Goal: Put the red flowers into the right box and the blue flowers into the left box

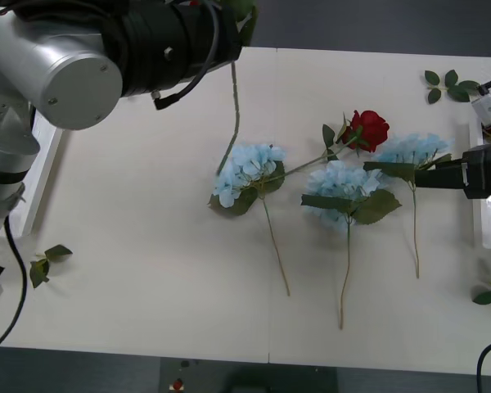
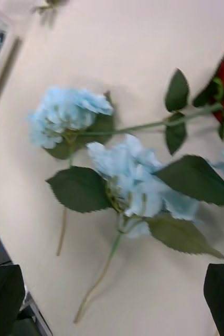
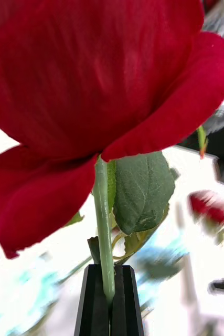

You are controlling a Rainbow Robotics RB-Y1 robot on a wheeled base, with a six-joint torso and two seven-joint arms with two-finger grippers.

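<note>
Gripping a red rose point(image 3: 91, 79) stem, left tool point(image 3: 107, 302) pinched tight.

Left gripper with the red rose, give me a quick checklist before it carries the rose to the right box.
1. Left gripper shut on the held rose: ok.
2. Stem hanging free above the table: ok.
3. Right box at the table's right edge: ok.
4. Path clear: not ok, the right gripper hovers over the blue flowers, next to that box.
5. Room in the right box: cannot tell.
</note>
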